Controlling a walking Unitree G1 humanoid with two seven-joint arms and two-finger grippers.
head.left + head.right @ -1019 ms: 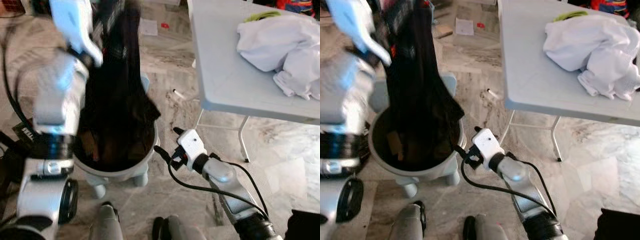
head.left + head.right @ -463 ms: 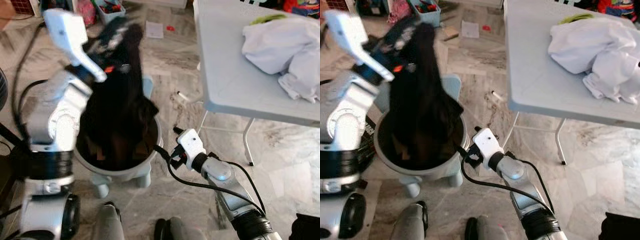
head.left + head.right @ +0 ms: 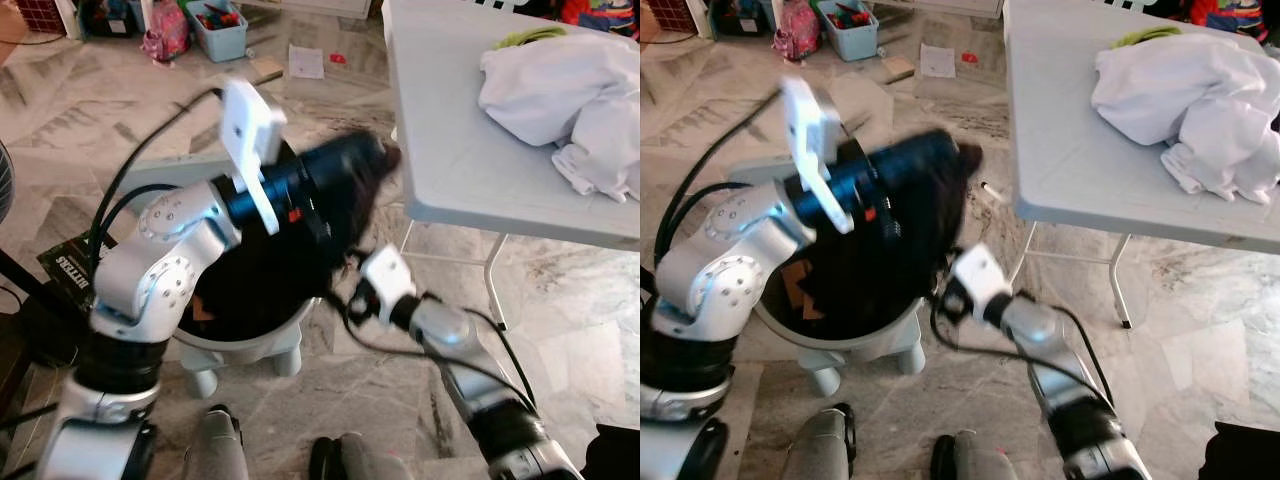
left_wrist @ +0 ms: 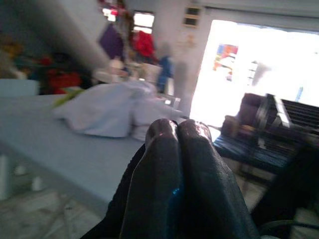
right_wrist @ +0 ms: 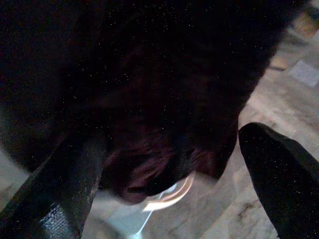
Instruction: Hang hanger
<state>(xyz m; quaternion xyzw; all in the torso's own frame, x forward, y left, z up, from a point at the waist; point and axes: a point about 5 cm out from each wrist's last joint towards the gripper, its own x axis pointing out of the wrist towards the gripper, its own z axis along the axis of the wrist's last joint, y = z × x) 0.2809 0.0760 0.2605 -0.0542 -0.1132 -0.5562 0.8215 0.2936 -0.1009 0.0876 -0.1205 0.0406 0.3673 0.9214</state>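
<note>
The left gripper point(image 4: 179, 134), fingers pressed together, carries the dark garment point(image 3: 330, 190) above the round basket point(image 3: 250, 345), toward the table point(image 3: 450, 150). The right gripper point(image 5: 169, 149) is spread wide beneath it. No hanger is discernible; the trailing cloth could snag the basket rim.

dark garment point(image 3: 300, 240), black-brown and motion-blurred, drapes down into the round white basket point(image 3: 250, 345) on a small plastic chair; its upper end is bunched and swung toward the table side; any hanger inside it can't be made out; cloth fills the basket's opening
</note>
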